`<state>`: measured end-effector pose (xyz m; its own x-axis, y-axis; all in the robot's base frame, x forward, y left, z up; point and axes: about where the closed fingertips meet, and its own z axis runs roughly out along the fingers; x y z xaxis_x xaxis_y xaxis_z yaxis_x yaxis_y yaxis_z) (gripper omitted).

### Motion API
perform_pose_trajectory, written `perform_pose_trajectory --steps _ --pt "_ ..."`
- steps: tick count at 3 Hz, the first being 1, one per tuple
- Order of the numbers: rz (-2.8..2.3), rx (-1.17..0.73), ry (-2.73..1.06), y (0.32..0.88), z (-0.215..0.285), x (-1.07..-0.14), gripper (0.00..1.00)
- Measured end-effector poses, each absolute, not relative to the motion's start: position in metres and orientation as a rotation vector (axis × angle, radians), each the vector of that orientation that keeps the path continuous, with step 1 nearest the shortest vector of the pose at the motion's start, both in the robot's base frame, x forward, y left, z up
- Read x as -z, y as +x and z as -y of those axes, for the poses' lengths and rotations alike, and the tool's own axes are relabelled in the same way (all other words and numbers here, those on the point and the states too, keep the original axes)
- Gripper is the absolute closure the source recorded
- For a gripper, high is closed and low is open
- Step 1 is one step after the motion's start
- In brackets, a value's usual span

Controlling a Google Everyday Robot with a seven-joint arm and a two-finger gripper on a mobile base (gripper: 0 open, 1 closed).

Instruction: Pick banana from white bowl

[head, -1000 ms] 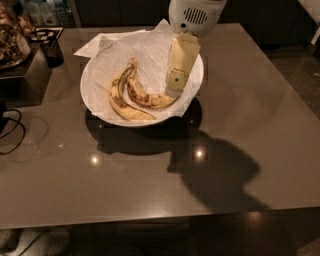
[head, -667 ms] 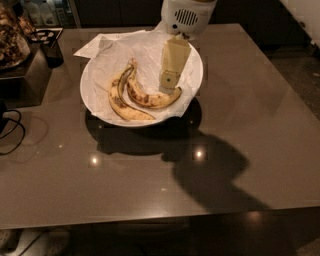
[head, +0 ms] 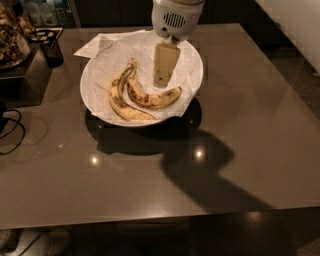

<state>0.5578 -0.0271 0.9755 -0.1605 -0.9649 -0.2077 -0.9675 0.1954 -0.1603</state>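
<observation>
cream claw (head: 163, 81) has shifted left above banana (head: 150, 99) in white bowl (head: 199, 82).

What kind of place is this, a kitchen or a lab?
Likely an office kitchenette or break room, though I can't be sure: a glossy brown table holds a white bowl with a banana and a slimmer banana, and what look like bottles stand behind. The gripper hangs over the bowl, near the banana.

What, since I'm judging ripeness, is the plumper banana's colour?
Yellow, brown-freckled; camera view shows the banana in the white bowl, the gripper over that bowl.
</observation>
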Motion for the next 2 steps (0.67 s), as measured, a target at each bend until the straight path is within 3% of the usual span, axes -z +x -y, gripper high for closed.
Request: perform_pose_trajectory --steps 2 --pt "-2.235 0.007 -1.905 0.568 0.009 -0.955 0.31"
